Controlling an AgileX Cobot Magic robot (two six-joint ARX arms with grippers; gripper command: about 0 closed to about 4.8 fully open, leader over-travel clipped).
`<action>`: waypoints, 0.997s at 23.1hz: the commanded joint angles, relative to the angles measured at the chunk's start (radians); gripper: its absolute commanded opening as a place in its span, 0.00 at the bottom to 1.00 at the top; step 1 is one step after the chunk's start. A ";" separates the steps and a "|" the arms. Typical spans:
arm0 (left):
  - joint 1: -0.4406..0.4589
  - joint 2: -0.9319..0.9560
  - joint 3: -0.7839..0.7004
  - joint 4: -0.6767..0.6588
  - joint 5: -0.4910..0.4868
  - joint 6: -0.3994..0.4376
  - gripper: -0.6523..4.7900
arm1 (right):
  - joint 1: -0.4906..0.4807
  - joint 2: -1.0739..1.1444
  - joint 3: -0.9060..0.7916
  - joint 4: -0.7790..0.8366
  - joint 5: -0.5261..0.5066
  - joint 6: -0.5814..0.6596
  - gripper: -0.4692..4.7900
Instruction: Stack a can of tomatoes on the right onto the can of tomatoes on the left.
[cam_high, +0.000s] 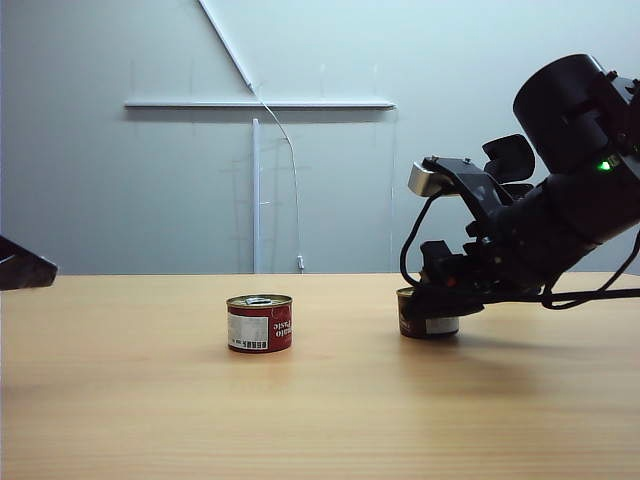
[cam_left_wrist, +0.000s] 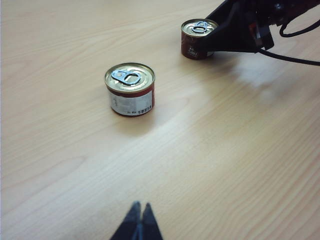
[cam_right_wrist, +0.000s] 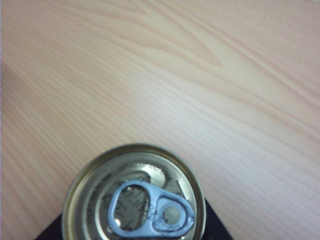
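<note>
The left can of tomatoes (cam_high: 259, 323) (cam_left_wrist: 130, 90) stands upright mid-table, red with a white label and a pull-tab lid. The right can of tomatoes (cam_high: 412, 318) (cam_left_wrist: 197, 37) (cam_right_wrist: 134, 200) rests upright on the table further right. My right gripper (cam_high: 436, 303) (cam_left_wrist: 226, 38) (cam_right_wrist: 134, 231) reaches down over it, with a dark finger pressed against each side of the can's rim. My left gripper (cam_left_wrist: 140, 207) hangs shut and empty, well short of the left can. Only part of the left arm (cam_high: 25, 270) shows, at the exterior view's left edge.
The wooden table (cam_high: 320, 420) runs back to a plain grey wall (cam_high: 120, 180). A black cable (cam_left_wrist: 292, 57) hangs in the air along the right arm.
</note>
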 joint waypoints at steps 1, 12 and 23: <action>0.000 0.000 0.003 0.013 0.004 0.006 0.12 | 0.001 -0.003 0.010 0.042 -0.076 0.041 0.22; 0.081 0.000 0.004 0.013 0.011 0.006 0.12 | 0.212 0.002 0.170 -0.041 -0.179 0.154 0.23; 0.134 -0.066 0.004 0.014 0.011 0.006 0.12 | 0.287 0.080 0.220 -0.027 -0.052 0.147 0.23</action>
